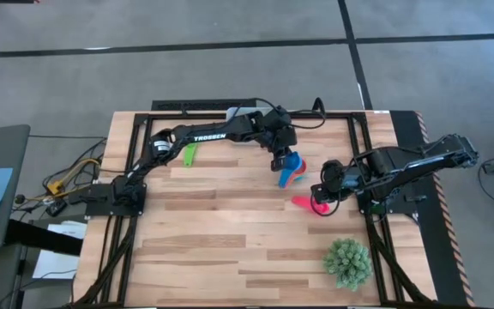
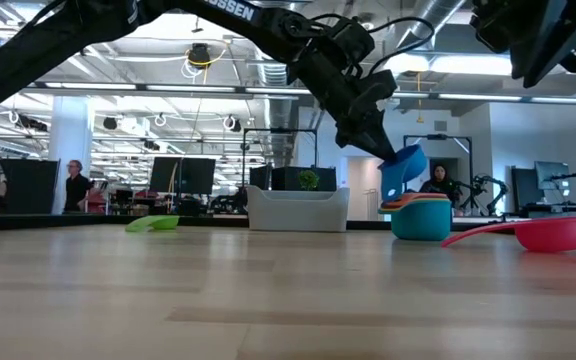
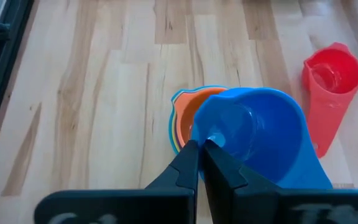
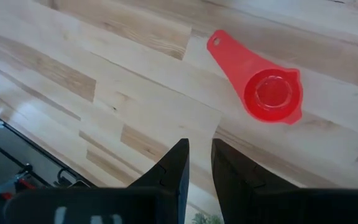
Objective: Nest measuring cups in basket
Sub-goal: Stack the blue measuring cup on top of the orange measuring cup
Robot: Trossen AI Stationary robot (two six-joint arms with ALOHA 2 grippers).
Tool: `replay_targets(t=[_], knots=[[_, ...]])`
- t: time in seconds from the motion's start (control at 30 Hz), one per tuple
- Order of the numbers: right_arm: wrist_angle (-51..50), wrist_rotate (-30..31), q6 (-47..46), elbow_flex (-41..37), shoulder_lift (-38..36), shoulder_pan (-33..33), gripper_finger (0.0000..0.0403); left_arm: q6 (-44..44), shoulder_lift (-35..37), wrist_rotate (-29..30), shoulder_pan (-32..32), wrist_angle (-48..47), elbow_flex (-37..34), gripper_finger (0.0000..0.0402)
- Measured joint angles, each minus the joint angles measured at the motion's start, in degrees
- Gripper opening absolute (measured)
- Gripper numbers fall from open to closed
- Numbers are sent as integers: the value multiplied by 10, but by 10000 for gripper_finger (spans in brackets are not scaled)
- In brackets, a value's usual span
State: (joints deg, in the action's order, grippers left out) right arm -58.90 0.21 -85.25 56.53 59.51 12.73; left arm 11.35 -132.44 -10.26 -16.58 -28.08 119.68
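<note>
My left gripper is shut on a blue measuring cup, held just over a stack of cups, teal outermost with orange inside, which stands on the table right of centre. A pink-red cup lies on its base near the stack, its handle sloping down to the wood. My right gripper hovers above it, empty, with a narrow gap between its fingers. A green cup lies at the far left. The pale basket stands at the far edge. My left gripper pinches the blue cup's rim, one finger outside the bowl and one inside. The fingers come slanting down from above and the table's left. The cup hangs tilted below them, right above the stack; whether it touches the stack I cannot tell.
A round spiky green plant stands near the front right corner. Black frame rails run along the table's sides. Bare wood lies across the near and left parts of the table. People show in the room beyond.
</note>
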Motion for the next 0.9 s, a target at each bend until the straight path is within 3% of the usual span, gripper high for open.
replay_targets(t=[0.63,0.9], knots=[[6,7,-33,0,0,0,95,32,0,-5,1,33,0,0],[6,14,-43,0,0,0,138,41,0,-15,3,35,0,5]])
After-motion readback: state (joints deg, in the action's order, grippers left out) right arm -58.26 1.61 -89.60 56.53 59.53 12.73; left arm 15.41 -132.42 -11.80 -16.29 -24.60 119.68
